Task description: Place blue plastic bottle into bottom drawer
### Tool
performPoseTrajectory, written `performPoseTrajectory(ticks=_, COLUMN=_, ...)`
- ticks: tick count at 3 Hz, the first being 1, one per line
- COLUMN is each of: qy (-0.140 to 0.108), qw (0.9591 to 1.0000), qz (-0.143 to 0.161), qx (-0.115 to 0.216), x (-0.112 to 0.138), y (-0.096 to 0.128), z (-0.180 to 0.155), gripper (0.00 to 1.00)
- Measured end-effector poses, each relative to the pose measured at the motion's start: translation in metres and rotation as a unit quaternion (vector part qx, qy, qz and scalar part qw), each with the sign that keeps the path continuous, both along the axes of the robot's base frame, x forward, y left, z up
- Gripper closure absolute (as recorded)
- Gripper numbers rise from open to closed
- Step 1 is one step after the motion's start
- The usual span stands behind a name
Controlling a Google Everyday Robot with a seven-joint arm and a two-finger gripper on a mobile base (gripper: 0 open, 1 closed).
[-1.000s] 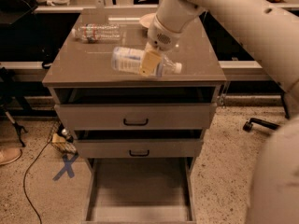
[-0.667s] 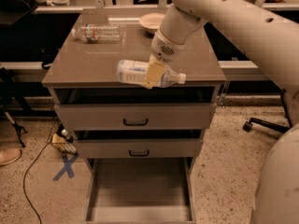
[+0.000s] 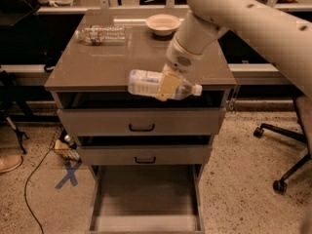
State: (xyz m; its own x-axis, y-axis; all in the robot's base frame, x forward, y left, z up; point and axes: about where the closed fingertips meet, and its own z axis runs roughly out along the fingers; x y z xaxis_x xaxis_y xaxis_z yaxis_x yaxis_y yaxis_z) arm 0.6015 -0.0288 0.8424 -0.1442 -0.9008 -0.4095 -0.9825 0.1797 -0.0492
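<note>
My gripper [image 3: 168,84] is shut on the blue plastic bottle [image 3: 146,83], a pale-blue bottle with a white-and-blue label and a white cap pointing right. It holds the bottle lying sideways in the air in front of the cabinet's front edge, above the top drawer. The bottom drawer [image 3: 145,218] is pulled open below, its plain grey floor bare. The white arm reaches down from the upper right.
A clear crinkled bottle with a red-and-blue label [image 3: 102,34] lies at the back left of the cabinet top [image 3: 97,67]. A shallow bowl [image 3: 163,23] sits at the back. Two upper drawers with black handles [image 3: 141,127] are slightly open. An office chair base [image 3: 285,155] stands at right.
The gripper has carried the bottle forward, from over the cabinet top to just past its front edge and a little lower.
</note>
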Motion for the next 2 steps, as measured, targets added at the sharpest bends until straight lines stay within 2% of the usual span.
performPoseTrajectory(ticks=1, qy=0.018, qw=0.9996, qz=-0.006, qx=0.019, x=-0.054, y=-0.017, z=-0.018, gripper=1.00)
performPoseTrajectory(ticks=2, qy=0.058, qw=0.9972, qz=-0.023, qx=0.041, x=-0.098, y=-0.021, z=-0.074, gripper=1.00)
